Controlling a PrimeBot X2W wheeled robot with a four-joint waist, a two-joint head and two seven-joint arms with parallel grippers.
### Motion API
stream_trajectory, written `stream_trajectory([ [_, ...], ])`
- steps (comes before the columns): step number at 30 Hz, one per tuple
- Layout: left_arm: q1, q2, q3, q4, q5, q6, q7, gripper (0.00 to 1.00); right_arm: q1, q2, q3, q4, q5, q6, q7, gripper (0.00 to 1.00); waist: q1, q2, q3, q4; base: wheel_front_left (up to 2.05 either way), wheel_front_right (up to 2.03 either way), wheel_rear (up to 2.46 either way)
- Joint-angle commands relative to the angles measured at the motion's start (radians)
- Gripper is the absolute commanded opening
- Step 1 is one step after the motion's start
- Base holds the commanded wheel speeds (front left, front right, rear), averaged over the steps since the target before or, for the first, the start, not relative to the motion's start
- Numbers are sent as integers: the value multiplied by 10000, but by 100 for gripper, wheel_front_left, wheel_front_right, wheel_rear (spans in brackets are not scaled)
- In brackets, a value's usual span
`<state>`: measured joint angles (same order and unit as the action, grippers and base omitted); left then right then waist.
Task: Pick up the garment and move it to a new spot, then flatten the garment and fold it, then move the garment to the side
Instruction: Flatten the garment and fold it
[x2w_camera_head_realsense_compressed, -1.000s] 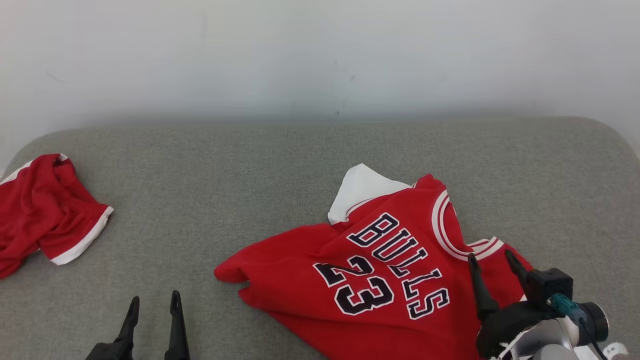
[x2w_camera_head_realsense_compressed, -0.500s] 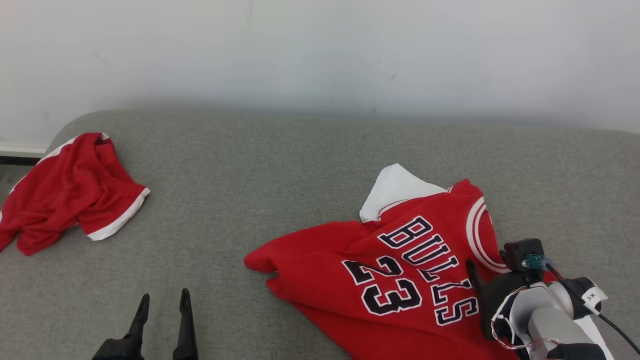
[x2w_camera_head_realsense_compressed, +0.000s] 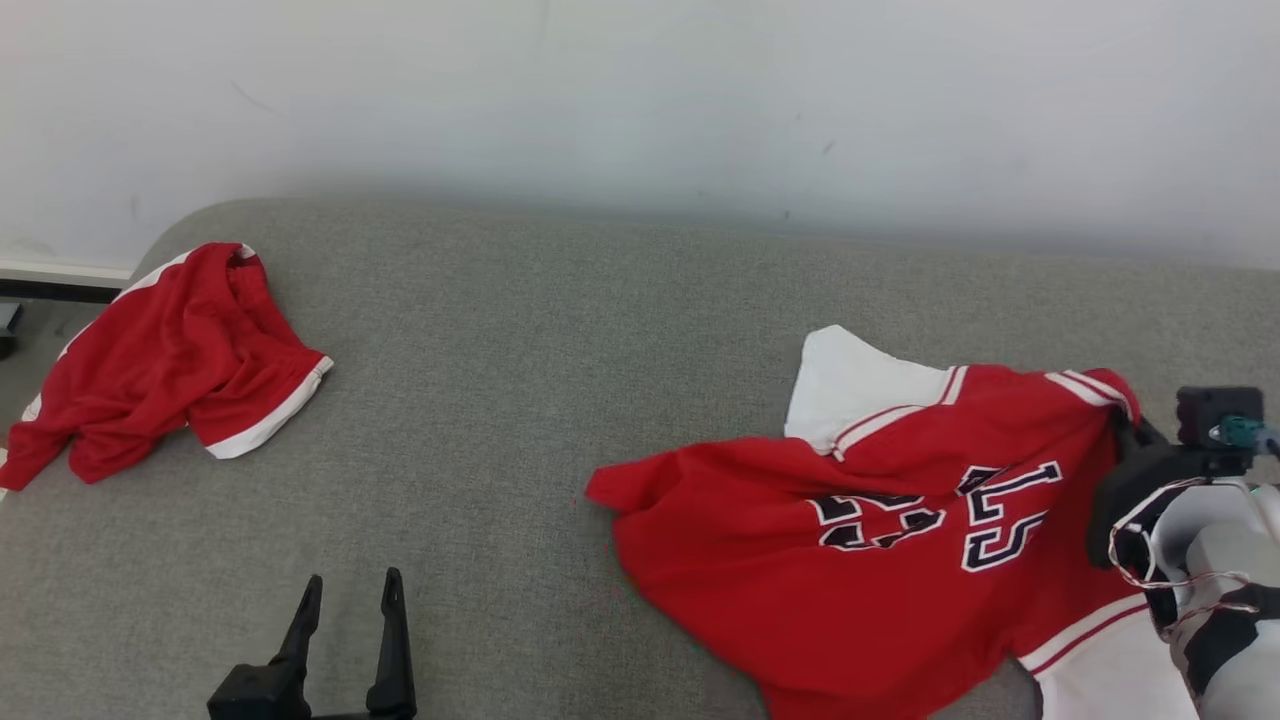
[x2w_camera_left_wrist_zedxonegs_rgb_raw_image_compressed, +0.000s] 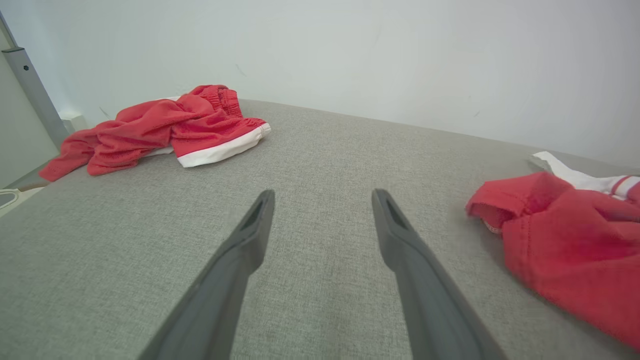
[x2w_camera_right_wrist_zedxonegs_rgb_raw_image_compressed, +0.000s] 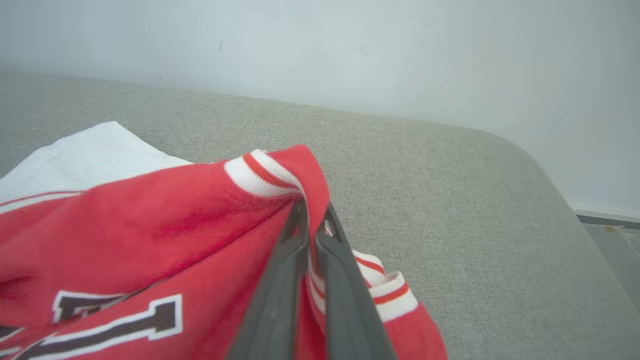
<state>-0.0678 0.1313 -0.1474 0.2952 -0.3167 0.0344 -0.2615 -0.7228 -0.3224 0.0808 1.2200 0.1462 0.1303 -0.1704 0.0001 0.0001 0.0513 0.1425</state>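
Shut now on the striped trim of the red jersey (x2w_camera_head_realsense_compressed: 800, 600), after standing open over it one second ago: right gripper (x2w_camera_right_wrist_zedxonegs_rgb_raw_image_compressed: 312, 212), both dark fingers pressed together with the cloth pinched between. Jersey pulled up at that corner and drawn toward the right; lettering, flat and readable before, now folded and partly hidden. Rest of it spread on the grey cushion (x2w_camera_head_realsense_compressed: 560, 380), at the right side of the head view, white panel at the far edge, red corner pointing to the left. Whole head view shifted too between the pictures, from a move of the camera and not of the things.

Low at the near left, left gripper (x2w_camera_left_wrist_zedxonegs_rgb_raw_image_compressed: 322, 197), fingers wide apart, gripping nothing, held over bare grey fabric, well apart from the jersey. At the far left corner of the cushion, red shorts (x2w_camera_head_realsense_compressed: 175, 360) with white hem, crumpled, well apart from both grippers. Behind the cushion, pale wall (x2w_camera_head_realsense_compressed: 640, 100) with a few small dark marks.
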Motion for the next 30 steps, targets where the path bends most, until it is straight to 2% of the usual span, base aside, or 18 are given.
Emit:
stream_trajectory([
  [1,-143,-52,-13,47,52,-70,-36,100,-172,-74,-164,112,-99,11,-205,0,-1,-1,38,19,0,0,0],
  [4,-221,-137,-39,133,93,-145,-36,100,-387,-92,-473,294,-247,11,-432,0,-1,-1,99,2,0,0,0],
  [5,-216,-159,-43,164,104,-153,-36,100,-441,-60,-534,340,-291,11,-496,92,-1,-1,110,-15,0,0,0],
  [6,-203,-179,-46,201,122,-168,-36,100,-486,-55,-579,384,-346,11,-539,100,-1,-1,117,-42,0,0,0],
  [12,-233,-242,27,336,212,-308,-36,100,-226,209,-785,328,-283,11,-882,100,-1,-1,22,-314,0,0,0],
  [15,-207,-231,98,377,264,-364,-36,100,73,457,-720,-199,-56,11,-955,100,-1,-1,-33,-473,0,0,0],
  [16,-174,-243,140,342,296,-389,-36,100,382,679,-717,-1251,348,11,-964,100,-1,-1,-26,-625,0,0,0],
  [20,-82,-290,171,302,382,-420,-32,100,1700,781,-624,-3646,864,11,-952,100,-1,-1,-24,-938,0,0,0],
  [21,-82,-290,171,302,382,-420,-32,100,1700,781,-624,-3646,864,11,-952,100,-1,-1,-24,-938,0,0,0],
  [25,-95,-356,112,318,469,-514,-30,100,3151,1030,-724,-6049,1011,11,-953,100,-1,-1,-12,-1180,0,0,0],
  [30,-156,-486,-216,427,617,-652,-30,100,4781,1584,-1027,-8392,694,11,-956,100,-1,-1,55,-1410,0,0,0],
])
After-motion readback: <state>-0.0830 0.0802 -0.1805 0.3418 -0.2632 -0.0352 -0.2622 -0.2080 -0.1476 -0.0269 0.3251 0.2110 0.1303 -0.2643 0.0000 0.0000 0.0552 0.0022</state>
